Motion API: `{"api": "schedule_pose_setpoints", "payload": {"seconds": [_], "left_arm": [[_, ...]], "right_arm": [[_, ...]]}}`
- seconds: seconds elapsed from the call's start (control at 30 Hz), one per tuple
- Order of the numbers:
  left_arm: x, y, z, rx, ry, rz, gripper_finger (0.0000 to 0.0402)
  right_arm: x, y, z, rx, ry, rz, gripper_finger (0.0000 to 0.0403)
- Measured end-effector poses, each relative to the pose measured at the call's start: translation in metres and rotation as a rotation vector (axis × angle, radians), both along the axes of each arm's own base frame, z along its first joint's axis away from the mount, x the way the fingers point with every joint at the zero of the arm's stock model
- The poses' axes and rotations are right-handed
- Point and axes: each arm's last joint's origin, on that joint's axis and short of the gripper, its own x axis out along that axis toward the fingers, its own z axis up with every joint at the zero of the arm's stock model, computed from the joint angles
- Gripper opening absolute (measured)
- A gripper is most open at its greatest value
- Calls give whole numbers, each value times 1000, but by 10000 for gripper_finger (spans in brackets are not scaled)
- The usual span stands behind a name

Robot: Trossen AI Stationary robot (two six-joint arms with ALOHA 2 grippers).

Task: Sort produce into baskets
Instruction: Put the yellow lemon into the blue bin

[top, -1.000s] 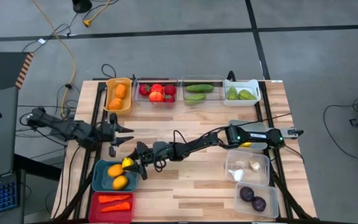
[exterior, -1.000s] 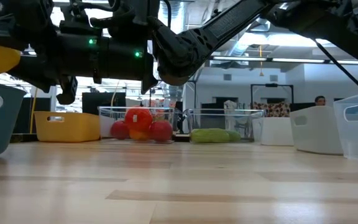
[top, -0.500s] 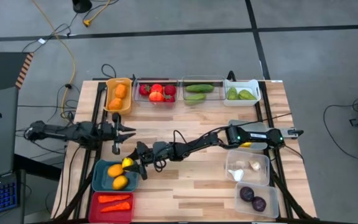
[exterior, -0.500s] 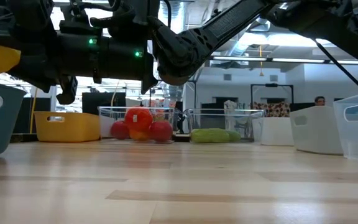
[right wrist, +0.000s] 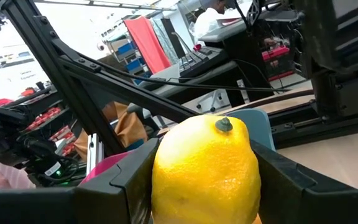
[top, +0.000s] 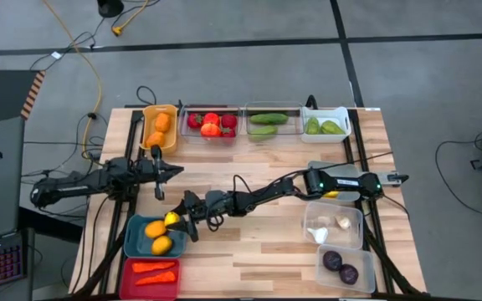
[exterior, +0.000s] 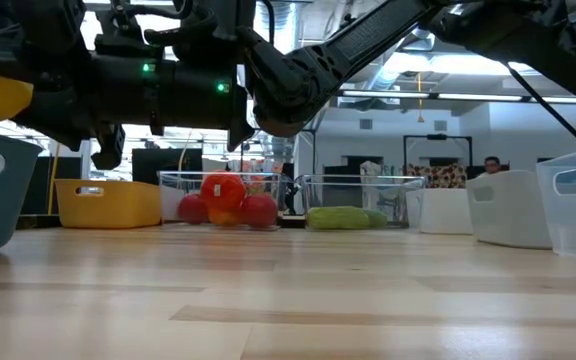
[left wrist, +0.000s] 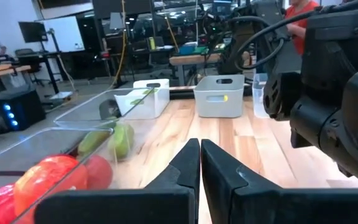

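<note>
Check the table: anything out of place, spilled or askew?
Nothing stands out. Produce sits sorted by kind in upright bins, none loose on the table. The only piece out of a bin is the lemon, held by the right gripper at the teal bin. The left gripper is shut and empty.

Both arms are matte black, built of slim jointed segments with black cables looped along them. The right arm (top: 308, 186) carries a pale grey panel near its base and small green indicator lights — these also glow on the dark housing in the low view. The left claw (left wrist: 199, 163) ends in two blunt, wedge-shaped black fingers (left wrist: 180, 171), smooth-faced and unmarked.
</note>
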Motion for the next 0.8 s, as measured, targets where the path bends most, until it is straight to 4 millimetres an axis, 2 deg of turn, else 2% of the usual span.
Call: {"api": "schedule_pose_setpoints", "payload": {"seconds": [0.8], "left_arm": [[0,0,0,-102,-16,2,2]], "right_arm": [[0,-1,-5,-10,62,-1,246]]}}
